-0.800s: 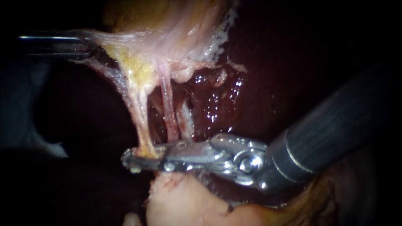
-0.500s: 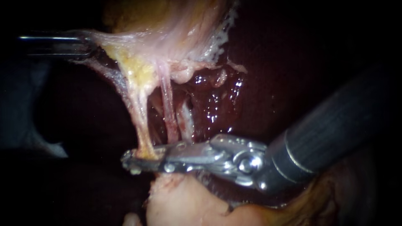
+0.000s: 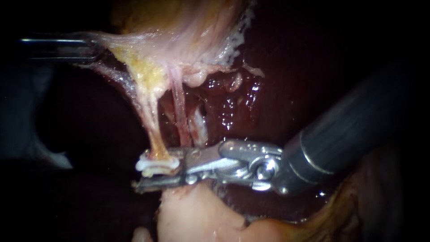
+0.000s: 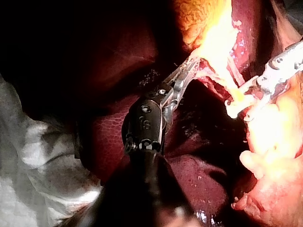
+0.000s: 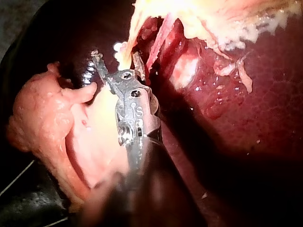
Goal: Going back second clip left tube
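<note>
At the far left of the endoscope view, my left instrument is gripping stretched pale tissue, its jaws closed on it. Down the middle, the left tube is running to a white clip sitting across its lower end. From the right, my right instrument is holding its jaws apart, the clip lying between them, against the dark liver.

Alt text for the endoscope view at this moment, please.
The right instrument has its jaws open around a white clip at the lower end of the left tube, in front of the dark red liver. At the upper left, the left instrument holds pale tissue stretched taut.
</note>
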You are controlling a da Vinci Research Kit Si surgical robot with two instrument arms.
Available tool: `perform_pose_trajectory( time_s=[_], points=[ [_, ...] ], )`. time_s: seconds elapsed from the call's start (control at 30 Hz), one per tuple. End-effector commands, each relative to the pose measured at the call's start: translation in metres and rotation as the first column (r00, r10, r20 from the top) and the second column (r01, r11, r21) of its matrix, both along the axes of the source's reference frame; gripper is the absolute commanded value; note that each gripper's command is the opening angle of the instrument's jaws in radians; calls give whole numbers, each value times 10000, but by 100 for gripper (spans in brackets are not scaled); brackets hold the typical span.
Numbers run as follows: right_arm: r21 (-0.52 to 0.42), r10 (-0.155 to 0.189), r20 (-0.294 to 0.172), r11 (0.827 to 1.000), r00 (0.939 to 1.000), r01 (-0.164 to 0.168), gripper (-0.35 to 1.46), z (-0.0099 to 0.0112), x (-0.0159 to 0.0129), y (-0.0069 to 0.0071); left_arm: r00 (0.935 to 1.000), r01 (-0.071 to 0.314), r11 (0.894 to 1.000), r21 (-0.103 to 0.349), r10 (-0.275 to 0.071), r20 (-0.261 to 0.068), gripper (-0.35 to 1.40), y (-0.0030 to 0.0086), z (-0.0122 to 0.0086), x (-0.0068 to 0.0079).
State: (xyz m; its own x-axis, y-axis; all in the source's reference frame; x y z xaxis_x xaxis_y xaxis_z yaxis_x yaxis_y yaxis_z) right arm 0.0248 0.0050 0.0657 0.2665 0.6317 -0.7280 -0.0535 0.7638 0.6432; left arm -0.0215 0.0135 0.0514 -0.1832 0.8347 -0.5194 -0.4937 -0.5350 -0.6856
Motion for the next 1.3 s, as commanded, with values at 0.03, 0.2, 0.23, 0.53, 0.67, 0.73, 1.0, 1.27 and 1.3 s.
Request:
perform_pose_trajectory(
  time_s=[0.03, 0.2, 0.23, 0.53, 0.67, 0.73, 1.0, 1.27, 1.3],
  points=[
    [-217, -62, -20, 9997, 10000, 61, 50, 0, -2, 0, 10000, 0, 10000, -5, 0, -4, -35, 0, 0, 0],
    [-1202, -251, -50, 9924, 9997, 243, 50, -8, -27, 0, 10000, 2, 10000, -6, -2, -6, -35, -1, 0, 0],
    [-1414, -335, -80, 9894, 9994, 320, 50, -10, -35, 1, 10000, 3, 10000, -6, -3, -6, -35, -1, -1, 0],
    [-2567, -732, -176, 9642, 9972, 662, 50, -38, -132, 22, 10000, 4, 10000, -7, -4, -7, -35, -1, -1, 0],
    [-2636, -896, 9, 9607, 9960, 866, 50, -47, -173, 29, 10000, 3, 10000, -7, -3, -7, -35, -1, -1, 0],
    [-2744, -917, 210, 9570, 9956, 939, 50, -50, -187, 32, 10000, 3, 10000, -7, -3, -7, -35, -1, -1, 0],
    [-2955, -725, 596, 9514, 9956, 870, 50, -62, -222, 48, 10000, 9, 10000, -13, -9, -12, -35, -2, 0, -1],
    [-2957, -743, 594, 9512, 9955, 886, 50, -64, -226, 49, 10000, 76, 10000, -56, -76, -63, -35, -6, 5, -11],
    [-2959, -744, 594, 9511, 9955, 887, 50, -64, -226, 49, 9999, 81, 9999, -63, -81, -64, -35, -7, 7, -15]
  ],
)
